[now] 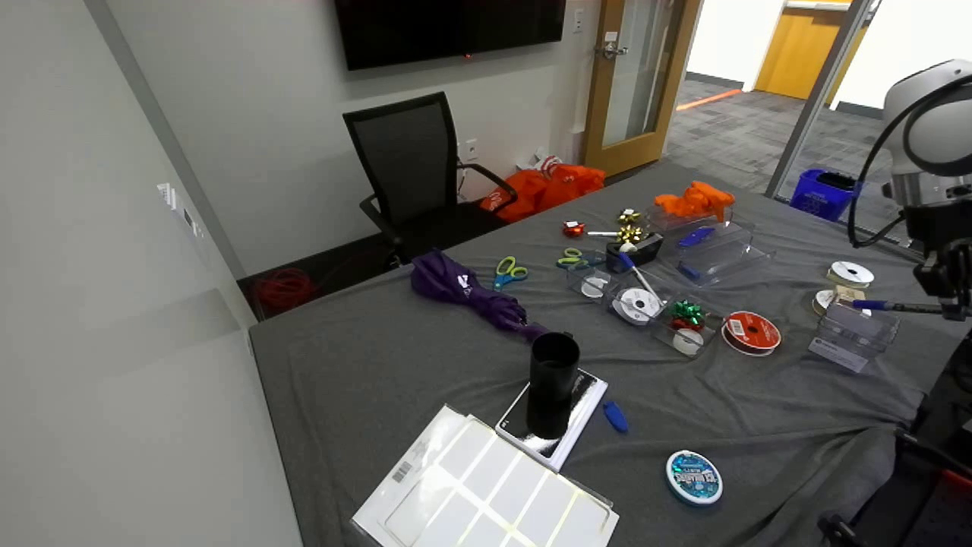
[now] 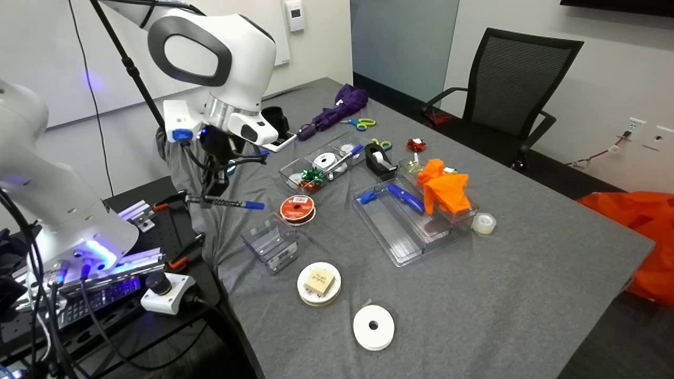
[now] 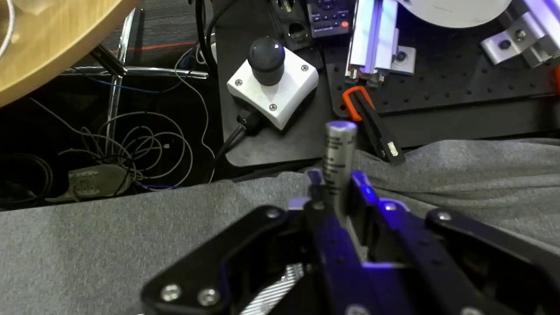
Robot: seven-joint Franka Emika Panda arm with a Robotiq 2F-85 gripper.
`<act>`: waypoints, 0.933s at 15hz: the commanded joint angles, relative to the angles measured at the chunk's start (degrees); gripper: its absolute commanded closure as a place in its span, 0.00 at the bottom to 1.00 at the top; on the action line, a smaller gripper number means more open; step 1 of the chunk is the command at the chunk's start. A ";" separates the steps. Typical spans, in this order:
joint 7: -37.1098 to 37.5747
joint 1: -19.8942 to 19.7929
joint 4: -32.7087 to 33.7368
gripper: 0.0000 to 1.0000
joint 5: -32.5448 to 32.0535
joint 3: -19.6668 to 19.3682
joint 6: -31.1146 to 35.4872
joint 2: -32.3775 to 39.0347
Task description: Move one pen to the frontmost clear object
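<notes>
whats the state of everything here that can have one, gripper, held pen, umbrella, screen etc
Held pen: capped, roughly level
Gripper: closed on that pen
Front clear container: no pen in it
Umbrella: folded up
Scissors nearest the umbrella: too small to tell if open
Black cup: upright
Round tin: lid on
Tape dispenser: loaded
Screen: dark
Robot's base light: lit

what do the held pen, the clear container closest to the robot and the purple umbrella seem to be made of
Pen: silvery, shiny barrel with dark print; metal or coated plastic, can't tell which.
Clear container: probably rigid, glossy plastic, being see-through with bright edges.
Purple umbrella: likely thin fabric, dull to faintly satiny, judging by its gathered folds.
</notes>
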 commanded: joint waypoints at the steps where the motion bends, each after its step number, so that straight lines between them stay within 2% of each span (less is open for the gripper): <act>1: -3.02 -0.90 1.96 0.96 -0.20 -0.24 -1.61 3.69; 8: -3.80 -0.91 4.37 0.96 0.76 0.17 -3.10 8.55; 9: -2.02 -0.72 2.42 0.96 0.09 0.35 -1.27 6.68; 10: -2.00 -0.73 2.62 0.83 0.09 0.38 -1.26 7.11; 14: -1.93 -0.69 2.61 0.83 0.09 0.44 -1.26 7.14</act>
